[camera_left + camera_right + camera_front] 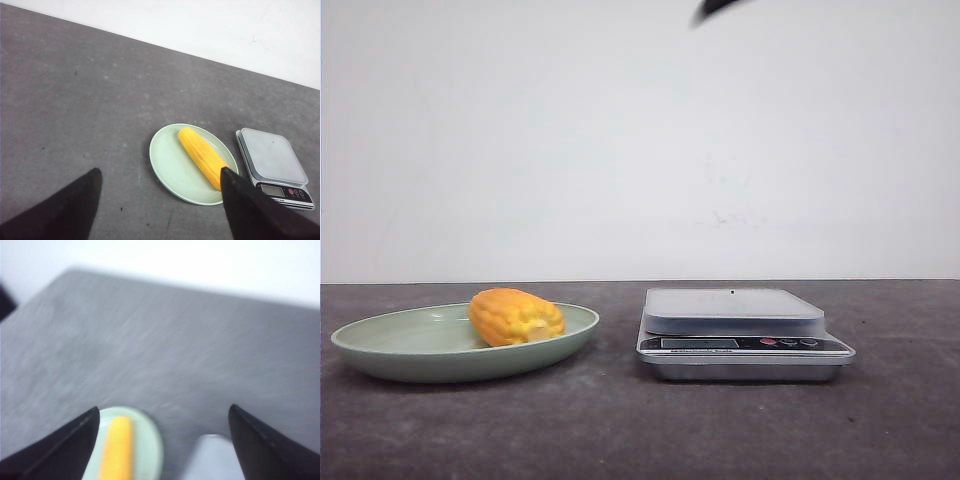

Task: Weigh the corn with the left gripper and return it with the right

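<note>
The orange-yellow corn [516,316] lies in a pale green plate [380,345] at the left of the table. It also shows in the left wrist view [202,156] and, blurred, in the right wrist view [116,447]. A silver kitchen scale [740,330] stands to the plate's right, its platform bare. My left gripper [160,205] is open and empty, high above the table short of the plate. My right gripper [162,440] is open and empty, also high up; its view is motion-blurred. Neither gripper body shows in the front view, only a dark tip [720,8] at the top edge.
The dark grey table [620,430] runs back to a white wall [620,140]. The scale [272,165] sits close beside the plate [170,160]. Nothing else stands on the table.
</note>
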You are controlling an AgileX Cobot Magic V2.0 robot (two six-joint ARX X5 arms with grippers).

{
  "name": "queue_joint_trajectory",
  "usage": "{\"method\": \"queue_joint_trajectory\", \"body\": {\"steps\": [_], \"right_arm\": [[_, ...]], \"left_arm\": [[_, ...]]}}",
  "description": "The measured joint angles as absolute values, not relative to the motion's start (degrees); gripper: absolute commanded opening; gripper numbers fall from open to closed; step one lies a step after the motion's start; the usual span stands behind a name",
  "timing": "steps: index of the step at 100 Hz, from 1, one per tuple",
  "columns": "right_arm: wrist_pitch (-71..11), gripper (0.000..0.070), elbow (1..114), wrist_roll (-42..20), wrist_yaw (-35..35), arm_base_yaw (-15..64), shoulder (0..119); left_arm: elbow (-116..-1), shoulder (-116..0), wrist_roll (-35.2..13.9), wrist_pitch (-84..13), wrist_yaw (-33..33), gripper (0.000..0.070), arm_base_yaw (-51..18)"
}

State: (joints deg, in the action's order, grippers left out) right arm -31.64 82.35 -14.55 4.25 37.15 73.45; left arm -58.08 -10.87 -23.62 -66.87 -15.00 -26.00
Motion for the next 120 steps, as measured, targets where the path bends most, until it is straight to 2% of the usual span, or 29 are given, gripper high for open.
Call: {"method": "queue_joint_trajectory", "body": {"steps": [19, 39, 62, 72, 77, 80, 83, 86, 88, 91, 120], "right_arm": [[-44.29, 0.0521, 82.37, -12.16, 8.71, 31.35, 54.02], [-57.23, 0.0521, 79.81, -11.86, 13.39, 31.07, 39.62], [-59.53, 0.0516, 65.54, -15.84, 13.58, 31.07, 21.71], [-59.24, 0.0437, 59.59, -16.93, 13.63, 31.07, 13.80], [-58.94, 0.0392, 56.90, -17.45, 13.67, 31.07, 11.40], [-58.87, 0.0323, 55.55, -17.80, 13.65, 31.07, 10.57], [-58.87, 0.0207, 54.37, -17.98, 13.61, 31.07, 10.09], [-58.89, 0.0056, 53.43, -18.20, 13.56, 31.07, 9.89], [-58.89, 0.0000, 52.95, -18.31, 13.58, 31.07, 9.89], [-58.83, 0.0014, 52.49, -18.35, 13.58, 31.07, 9.87], [-54.61, 0.0012, 52.01, -18.33, 13.76, 31.07, 9.80]], "left_arm": [[-58.08, -10.85, -22.15, -66.19, -16.62, 0.0428, -25.98], [-57.95, -10.81, -21.76, -61.14, -16.71, 0.0428, -26.00], [-54.54, -10.79, -21.74, -57.74, -14.79, 0.0428, -26.00], [-51.81, -10.79, -21.76, -55.48, -13.52, 0.0424, -26.00], [-50.48, -10.81, -21.78, -54.06, -13.50, 0.0385, -26.00], [-49.82, -10.81, -21.82, -53.52, -13.50, 0.0321, -26.00], [-49.32, -10.81, -21.85, -53.39, -13.50, 0.0226, -26.00], [-48.86, -10.81, -21.85, -53.25, -13.50, 0.0093, -26.00], [-48.60, -10.81, -21.87, -53.04, -13.50, 0.0000, -26.00], [-48.21, -10.81, -21.85, -52.45, -13.50, 0.0015, -26.00], [-47.77, -10.81, -21.91, -45.01, -13.39, 0.0006, -26.00]]}}
